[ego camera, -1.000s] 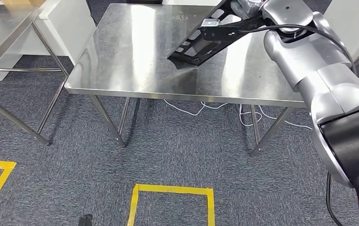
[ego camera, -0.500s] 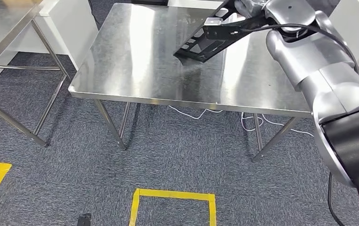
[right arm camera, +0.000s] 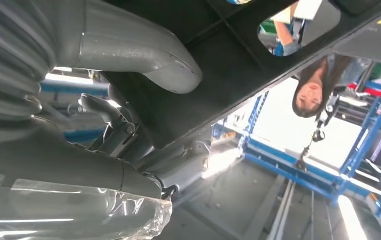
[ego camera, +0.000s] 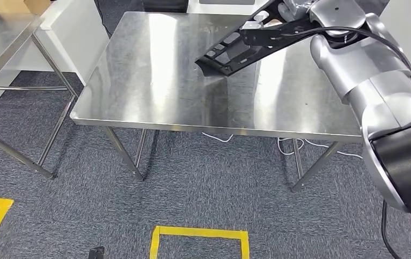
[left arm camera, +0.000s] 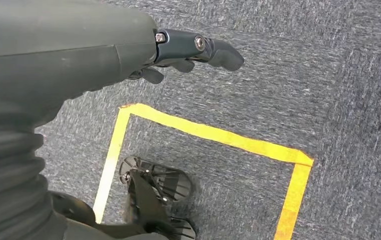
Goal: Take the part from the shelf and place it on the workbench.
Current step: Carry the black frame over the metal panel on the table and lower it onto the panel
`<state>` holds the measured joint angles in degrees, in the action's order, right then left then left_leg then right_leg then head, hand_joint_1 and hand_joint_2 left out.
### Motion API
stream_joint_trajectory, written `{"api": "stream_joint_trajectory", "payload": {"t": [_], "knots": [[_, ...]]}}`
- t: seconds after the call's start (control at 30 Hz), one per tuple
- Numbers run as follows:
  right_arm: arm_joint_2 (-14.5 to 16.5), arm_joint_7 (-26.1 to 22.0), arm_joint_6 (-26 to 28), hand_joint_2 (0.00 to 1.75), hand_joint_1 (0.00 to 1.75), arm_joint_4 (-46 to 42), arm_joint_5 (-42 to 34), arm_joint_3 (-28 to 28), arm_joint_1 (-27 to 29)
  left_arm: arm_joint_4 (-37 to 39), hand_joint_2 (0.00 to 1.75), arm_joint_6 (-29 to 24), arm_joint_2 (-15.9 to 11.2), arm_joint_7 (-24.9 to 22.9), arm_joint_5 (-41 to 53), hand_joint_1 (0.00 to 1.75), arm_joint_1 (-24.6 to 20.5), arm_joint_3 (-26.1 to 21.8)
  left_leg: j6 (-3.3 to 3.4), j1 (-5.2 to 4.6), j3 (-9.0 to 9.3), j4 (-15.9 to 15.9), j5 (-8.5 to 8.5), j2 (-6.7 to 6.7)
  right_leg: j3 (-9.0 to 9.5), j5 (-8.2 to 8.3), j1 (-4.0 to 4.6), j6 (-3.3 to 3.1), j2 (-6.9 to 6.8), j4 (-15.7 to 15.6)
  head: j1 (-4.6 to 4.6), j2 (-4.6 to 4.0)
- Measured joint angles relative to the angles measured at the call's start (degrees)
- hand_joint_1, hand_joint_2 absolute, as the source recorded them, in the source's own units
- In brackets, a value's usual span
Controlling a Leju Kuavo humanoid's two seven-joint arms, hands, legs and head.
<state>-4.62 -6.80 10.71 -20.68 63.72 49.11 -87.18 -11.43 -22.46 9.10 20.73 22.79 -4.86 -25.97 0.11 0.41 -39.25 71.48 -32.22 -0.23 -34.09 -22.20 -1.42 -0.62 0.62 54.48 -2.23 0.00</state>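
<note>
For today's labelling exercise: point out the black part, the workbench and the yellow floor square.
black part (ego camera: 230, 53), head view, slotted lower end
workbench (ego camera: 149, 81), head view, bare steel top
yellow floor square (ego camera: 199, 232), head view, far tape edge

Left hand (left arm camera: 178, 52) hangs above grey carpet (left arm camera: 328, 75), holding nothing; dark fingers (left arm camera: 218, 50) extended and slightly curled, apart from the floor. On the carpet below, a yellow tape outline (left arm camera: 213, 135) forms a rectangle corner to corner, one long edge and two side edges visible. Carpet texture slightly blurred near the hand
</note>
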Motion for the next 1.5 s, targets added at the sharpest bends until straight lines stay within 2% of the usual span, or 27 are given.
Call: {"api": "stream_joint_trajectory", "payload": {"t": [0.03,0.1,0.17,0.2,0.23,0.27,0.4,0.47,0.53,0.57,0.6,0.63,0.7,0.77,0.83,0.9,0.93,1.0,1.07,1.1,1.13,1.17,1.2,1.27,1.4,1.43,1.5], "knots": [[-0.03,0.14,-0.25,1.75,1.75,0.19,0.04,0.01,0.19,0.0,1.75,-0.04,-0.01,0.01,-0.02,0.0,0.05,-0.03,-0.16,0.17,-1.84,2.38,-0.18,0.01,0.34,-0.3,0.02,0.04,0.09,0.01,-0.01,-0.01],[-0.1,0.36,-0.83,1.75,1.75,0.57,0.06,0.02,0.6,0.0,1.75,-0.12,-0.01,0.03,-0.06,0.0,0.2,-0.08,-0.18,0.33,-2.74,1.43,2.66,0.03,1.34,-1.0,0.02,0.23,0.2,0.02,-0.01,-0.01],[-0.16,0.61,-1.78,1.75,1.75,0.98,0.03,0.04,0.85,0.0,1.75,-0.17,-0.05,0.07,-0.08,0.0,0.3,-0.12,0.27,0.34,-0.7,-5.67,8.3,0.04,2.61,-1.88,0.01,0.54,0.28,-0.04,-0.02,-0.01],[-0.2,0.78,-2.43,1.75,1.75,1.2,0.0,0.04,0.85,0.01,1.75,-0.17,-0.1,0.1,-0.08,0.0,0.31,-0.16,0.64,0.19,0.73,-9.37,10.27,0.07,3.16,-2.3,0.14,0.78,0.31,-0.1,0.03,-0.01],[-0.23,0.97,-3.13,1.75,1.75,1.41,-0.03,0.05,0.81,0.01,1.75,-0.17,-0.14,0.14,-0.07,0.0,0.28,-0.22,1.11,-0.01,2.02,-12.34,11.14,0.12,3.51,-2.66,0.27,1.07,0.36,-0.15,0.04,-0.01],[-0.31,1.17,-3.74,1.75,1.75,1.59,-0.07,0.05,0.8,0.02,1.75,-0.16,-0.15,0.18,-0.07,0.0,0.25,-0.28,1.59,-0.21,2.95,-14.08,11.16,0.2,3.76,-2.9,0.41,1.4,0.39,-0.23,0.06,-0.01],[-1.06,1.98,-4.82,1.75,1.75,2.18,-0.04,0.08,1.38,0.02,1.75,-0.15,-0.05,0.32,-0.04,0.0,0.26,-0.5,3.32,-0.38,5.04,-15.55,9.94,0.15,3.46,-3.43,1.11,2.71,0.24,1.96,0.26,-0.01],[-1.46,2.24,-4.85,1.75,1.75,2.38,0.02,0.1,1.68,0.02,1.75,-0.16,-0.05,0.43,-0.01,0.0,0.25,-0.6,4.02,-0.37,5.89,-15.91,9.7,0.02,0.14,-5.58,1.0,2.47,0.04,7.56,0.33,-0.02],[-1.79,2.4,-4.89,1.75,1.75,2.64,0.06,0.11,2.19,0.02,1.75,-0.16,-0.06,0.48,0.02,0.0,0.24,-0.68,4.42,-0.47,6.26,-15.9,9.23,-0.12,-5.21,-8.07,0.9,2.18,-0.02,15.66,0.43,-0.02],[-1.97,2.45,-4.92,1.75,1.75,2.8,0.08,0.12,2.62,0.02,1.75,-0.16,-0.04,0.49,0.03,0.0,0.3,-0.7,4.47,-0.51,6.55,-15.89,8.94,-0.21,-7.29,-8.47,0.87,2.36,-0.04,18.01,0.45,-0.02],[-2.13,2.49,-4.93,1.75,1.75,2.93,0.09,0.13,3.05,0.02,1.75,-0.16,-0.01,0.49,0.03,0.0,0.39,-0.72,4.44,-0.58,6.95,-15.88,8.61,-0.3,-8.24,-7.81,0.88,2.77,-0.04,18.1,0.51,-0.02],[-2.26,2.52,-4.93,1.75,1.75,3.04,0.11,0.14,3.36,0.02,1.75,-0.16,0.02,0.49,0.03,0.0,0.47,-0.73,4.36,-0.67,7.48,-15.88,8.22,-0.38,-7.82,-6.0,0.88,3.27,-0.06,15.58,0.55,-0.02],[-2.4,2.53,-4.94,1.75,1.75,3.16,0.13,0.15,3.6,0.02,1.75,-0.16,0.07,0.49,0.03,0.0,0.54,-0.74,4.06,-0.93,8.55,-15.86,7.3,-0.43,-4.82,-0.9,0.91,3.89,-0.3,6.33,0.6,-0.02],[-2.45,2.56,-5.06,1.75,1.75,3.24,0.16,0.16,3.56,0.02,1.75,-0.16,0.08,0.5,0.03,0.0,0.49,-0.74,3.57,-1.22,9.09,-15.94,6.39,-0.4,-2.6,1.59,1.13,3.0,-0.57,0.1,0.56,-0.02],[-2.48,2.62,-5.46,1.75,1.75,3.34,0.25,0.19,3.61,0.02,1.75,-0.16,0.1,0.51,0.03,0.0,0.47,-0.75,3.04,-1.37,9.38,-15.59,5.94,-0.36,-1.87,1.67,1.08,1.66,-0.52,-0.96,0.44,-0.02],[-2.52,2.84,-6.16,1.75,1.75,3.42,0.32,0.2,3.73,0.02,1.75,-0.16,0.04,0.55,0.03,0.0,0.5,-0.79,2.48,-1.24,8.93,-13.85,5.46,-0.25,-0.89,1.77,0.49,0.84,-0.36,-1.06,0.37,-0.02],[-2.51,3.03,-6.83,1.75,1.75,3.47,0.34,0.2,3.77,0.02,1.75,-0.16,0.02,0.58,0.04,0.0,0.49,-0.8,2.11,-1.08,7.79,-11.63,4.96,-0.2,-0.29,1.56,0.29,0.41,-0.31,-1.01,0.33,-0.02],[-2.44,3.52,-8.64,1.75,1.75,3.63,0.37,0.2,3.99,0.02,1.75,-0.16,-0.01,0.65,0.06,0.0,0.47,-0.84,1.26,-0.59,3.57,-4.39,2.99,-0.07,0.62,0.82,0.18,-0.17,-0.21,-1.02,0.32,-0.02],[-2.42,3.85,-10.24,1.75,1.75,3.93,0.39,0.2,4.76,0.02,1.75,-0.16,-0.01,0.67,0.1,0.0,0.49,-0.87,0.58,-0.04,-0.91,1.24,0.47,-0.02,1.6,-0.1,0.18,-0.12,-0.07,-1.01,0.26,-0.02],[-2.47,3.94,-10.66,1.75,1.75,4.09,0.42,0.2,5.25,0.02,1.75,-0.16,-0.01,0.67,0.11,0.0,0.52,-0.89,0.4,0.17,-2.09,1.54,0.34,0.02,2.22,-0.62,0.16,0.02,0.0,-1.0,0.24,-0.02],[-2.52,4.01,-10.93,1.75,1.75,4.26,0.44,0.21,5.68,0.02,1.75,-0.16,-0.02,0.67,0.12,0.0,0.54,-0.9,0.35,0.34,-2.29,-0.17,1.6,0.06,2.93,-1.17,0.15,0.18,0.03,-0.99,0.23,-0.01],[-2.57,4.1,-11.14,1.75,1.75,4.37,0.48,0.21,5.95,0.02,1.75,-0.16,-0.04,0.67,0.12,0.0,0.56,-0.91,0.46,0.44,-1.56,-3.57,4.16,0.11,3.67,-1.72,0.15,0.35,0.05,-0.98,0.23,-0.01],[-2.61,4.24,-11.33,1.75,1.75,4.45,0.51,0.22,6.08,0.02,1.75,-0.16,-0.08,0.67,0.13,0.0,0.56,-0.92,0.75,0.43,-0.31,-7.81,7.45,0.18,4.3,-2.25,0.15,0.53,0.07,-1.0,0.23,-0.01],[-2.76,4.74,-11.84,1.75,1.75,4.61,0.57,0.22,6.14,0.02,1.75,-0.16,-0.19,0.66,0.17,0.0,0.52,-0.95,1.57,0.13,1.79,-14.0,11.29,0.24,5.27,-3.19,0.37,1.12,0.22,-1.1,0.28,-0.02],[-3.51,5.67,-11.97,1.75,1.75,4.8,0.8,0.22,6.59,0.02,1.75,-0.19,-0.09,0.69,0.1,0.0,0.43,-1.06,3.4,-0.34,3.68,-16.1,11.42,0.1,5.34,-3.9,0.98,2.53,0.29,0.58,0.31,-0.02],[-3.69,5.76,-11.95,1.75,1.75,4.82,0.86,0.22,6.67,0.02,1.75,-0.21,-0.07,0.7,0.07,0.0,0.39,-1.14,3.82,-0.37,4.14,-16.24,11.39,0.06,4.28,-4.49,0.99,2.49,0.2,2.45,0.35,-0.02],[-4.07,5.85,-11.93,1.75,1.75,4.88,0.92,0.22,6.97,0.01,1.75,-0.24,-0.1,0.72,0.06,0.0,0.25,-1.31,4.32,-0.42,4.66,-16.36,11.15,0.0,0.02,-6.75,0.86,1.96,0.06,9.61,0.34,-0.02]]}}
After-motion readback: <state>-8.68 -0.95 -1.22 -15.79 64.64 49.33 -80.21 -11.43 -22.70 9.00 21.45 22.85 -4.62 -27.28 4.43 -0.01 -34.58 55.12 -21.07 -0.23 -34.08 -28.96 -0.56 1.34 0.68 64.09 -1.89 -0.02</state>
